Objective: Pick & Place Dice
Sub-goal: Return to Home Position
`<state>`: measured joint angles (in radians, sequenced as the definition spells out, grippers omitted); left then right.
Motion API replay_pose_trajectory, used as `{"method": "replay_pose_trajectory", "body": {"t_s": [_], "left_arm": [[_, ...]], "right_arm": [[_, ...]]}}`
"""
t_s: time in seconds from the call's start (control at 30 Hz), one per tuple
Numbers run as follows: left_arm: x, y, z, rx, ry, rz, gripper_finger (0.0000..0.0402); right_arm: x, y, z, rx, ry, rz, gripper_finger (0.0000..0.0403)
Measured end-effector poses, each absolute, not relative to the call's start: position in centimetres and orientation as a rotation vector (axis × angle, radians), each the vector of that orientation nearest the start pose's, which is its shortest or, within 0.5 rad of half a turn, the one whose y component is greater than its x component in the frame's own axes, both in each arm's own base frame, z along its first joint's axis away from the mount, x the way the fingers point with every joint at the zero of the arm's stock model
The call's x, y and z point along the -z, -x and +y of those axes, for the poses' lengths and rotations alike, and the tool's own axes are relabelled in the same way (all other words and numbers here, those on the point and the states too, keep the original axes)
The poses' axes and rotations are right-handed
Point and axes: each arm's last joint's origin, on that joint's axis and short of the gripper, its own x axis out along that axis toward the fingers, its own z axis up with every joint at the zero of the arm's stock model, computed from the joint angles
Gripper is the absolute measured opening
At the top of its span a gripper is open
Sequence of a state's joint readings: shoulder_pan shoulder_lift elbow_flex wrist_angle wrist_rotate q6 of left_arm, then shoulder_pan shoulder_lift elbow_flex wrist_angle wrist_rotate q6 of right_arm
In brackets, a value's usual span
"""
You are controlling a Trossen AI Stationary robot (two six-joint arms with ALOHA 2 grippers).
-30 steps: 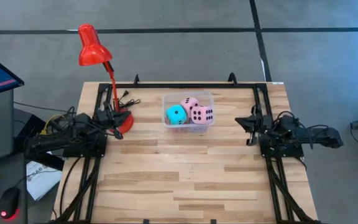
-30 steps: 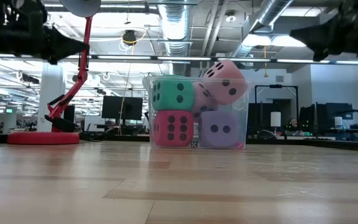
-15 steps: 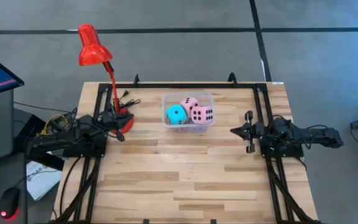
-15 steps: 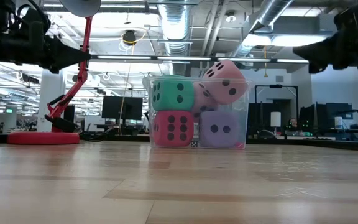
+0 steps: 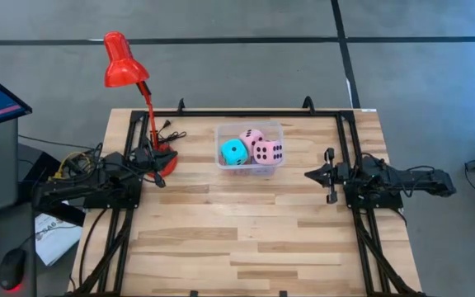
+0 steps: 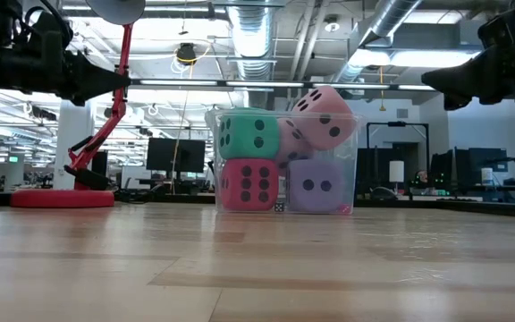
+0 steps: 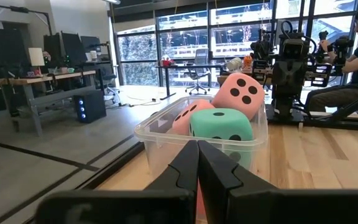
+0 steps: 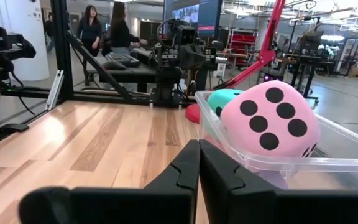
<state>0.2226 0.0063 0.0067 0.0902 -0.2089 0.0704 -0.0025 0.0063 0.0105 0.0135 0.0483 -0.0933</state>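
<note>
Dice (image 5: 250, 150) stacked in bin (image 5: 249, 125), upper centre of counter (image 5: 237, 239). Left pincer (image 7: 197, 144) pressed together, mid-left by lamp (image 5: 124, 66). Right pincer (image 5: 308, 175) pressed together, mid-right, apart from bin.

This is an open-plan robotics lab. Bare silver ventilation ducts (image 6: 256, 36) run under the ceiling, above rows of dark computer monitors (image 6: 173, 154) on desks. The grey concrete floor (image 5: 246, 74) carries dark tape lines. A light wooden worktable (image 5: 237, 231) sits in a black metal frame. Around it are tall glass windows (image 7: 185, 37), a black office chair (image 7: 199, 62) and 2 standing people (image 8: 91, 28) at a workstation.
</note>
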Motion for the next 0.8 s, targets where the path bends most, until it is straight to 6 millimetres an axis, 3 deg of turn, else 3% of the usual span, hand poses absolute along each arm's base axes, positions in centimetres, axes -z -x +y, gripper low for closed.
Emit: {"method": "replay_pose_trajectory", "body": {"t_s": [0.8], "left_arm": [[-17.4,-9.29,2.72,-0.434,-0.07,-0.077,0.0]], "right_arm": [[-16.76,-9.74,-0.16,0.051,0.096,-0.012,0.0012]]}}
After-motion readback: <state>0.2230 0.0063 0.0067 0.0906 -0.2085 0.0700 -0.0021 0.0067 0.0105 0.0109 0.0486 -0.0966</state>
